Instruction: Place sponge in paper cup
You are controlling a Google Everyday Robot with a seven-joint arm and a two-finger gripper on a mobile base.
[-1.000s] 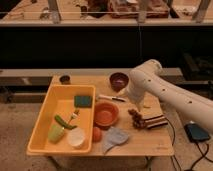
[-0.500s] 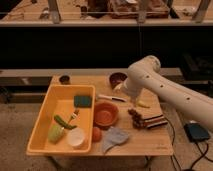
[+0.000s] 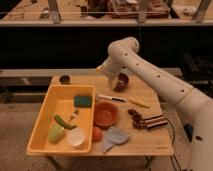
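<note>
**Risk: missed cup in a crowded tray**

Sponge (image 3: 83,101) lay flat in the yellow tray (image 3: 50,107), well apart from the gripper (image 3: 111,72), which hung near the dark bowl (image 3: 121,81). Its grip state could not be told. 1 white cup (image 3: 76,137), probably paper, could tip under an off-centre drop.

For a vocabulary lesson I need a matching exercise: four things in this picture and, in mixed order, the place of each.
1 sponge
2 orange bowl
3 grey cloth
4 gripper

a near the table front edge
b by the brown bowl
c inside the yellow bin
d mid-table, beside the bin

Pairs: 1-c, 2-d, 3-a, 4-b
</note>
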